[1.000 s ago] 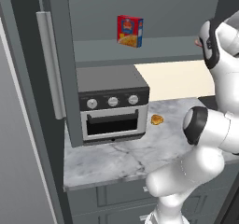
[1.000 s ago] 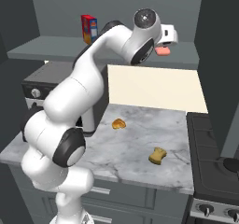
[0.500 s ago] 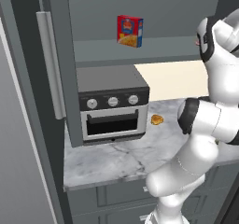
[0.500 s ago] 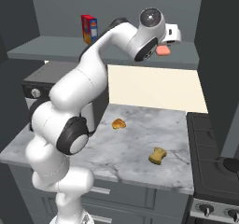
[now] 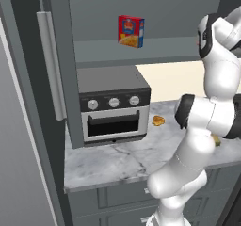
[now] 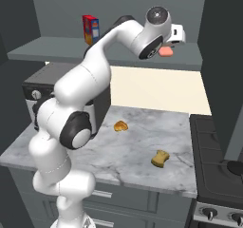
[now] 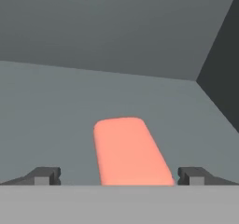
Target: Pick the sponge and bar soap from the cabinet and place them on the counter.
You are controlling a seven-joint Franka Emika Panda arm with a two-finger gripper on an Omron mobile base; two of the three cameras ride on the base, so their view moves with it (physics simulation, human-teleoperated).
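Sponge (image 6: pixel 160 158) already down on the marble surface (image 6: pixel 133 146), lower right of the right base view. Bar soap (image 7: pixel 132 151) lies on the cabinet (image 6: pixel 95 51) shelf, bottom centre of hand view, between the fingers (image 7: pixel 46 175), spread wide, nothing gripped. Half done, by my reading.

The soap (image 7: pixel 129 150) lies on the cabinet (image 6: pixel 216 42) shelf (image 6: pixel 61 49) straight ahead of the tool (image 7: pixel 119 175), between its tips. A box (image 6: pixel 90 29) stands on the same shelf well off to the tool's left. Below the tool, on the desk (image 6: pixel 128 151), lie the sponge (image 6: pixel 160 159) and, left of it, a lump (image 6: pixel 120 126); the oven (image 5: pixel 112 105) sits farther left.
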